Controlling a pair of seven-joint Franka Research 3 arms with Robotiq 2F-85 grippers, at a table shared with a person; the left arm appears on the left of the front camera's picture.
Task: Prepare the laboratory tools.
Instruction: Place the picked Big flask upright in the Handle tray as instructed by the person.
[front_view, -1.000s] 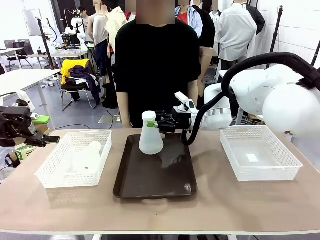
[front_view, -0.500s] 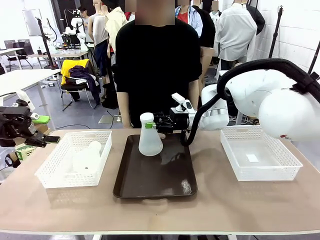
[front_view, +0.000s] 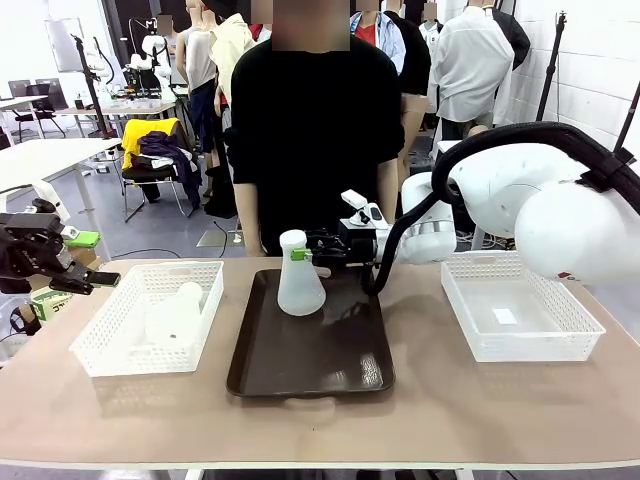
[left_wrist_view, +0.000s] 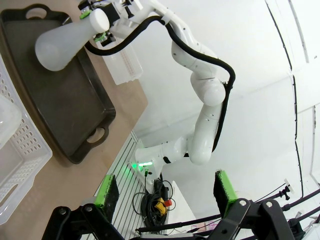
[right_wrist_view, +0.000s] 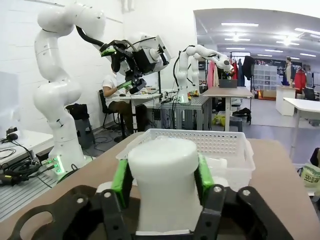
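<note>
Nearest, in the left mesh basket (front_view: 100, 345), a second flask (front_view: 175, 318) is blending into the white mesh, so I can't tell which way it's lying. Further back, the upright flask (front_view: 299, 290) is sitting at the far end of the dark tray (front_view: 310, 365), long axis vertical, neck pointing straight up. The right gripper (front_view: 297, 251) is coming in sideways and clamping that neck, its pads hiding part of it. The left gripper (left_wrist_view: 166, 192) is hanging off the table's left side, fingers spread, empty.
</note>
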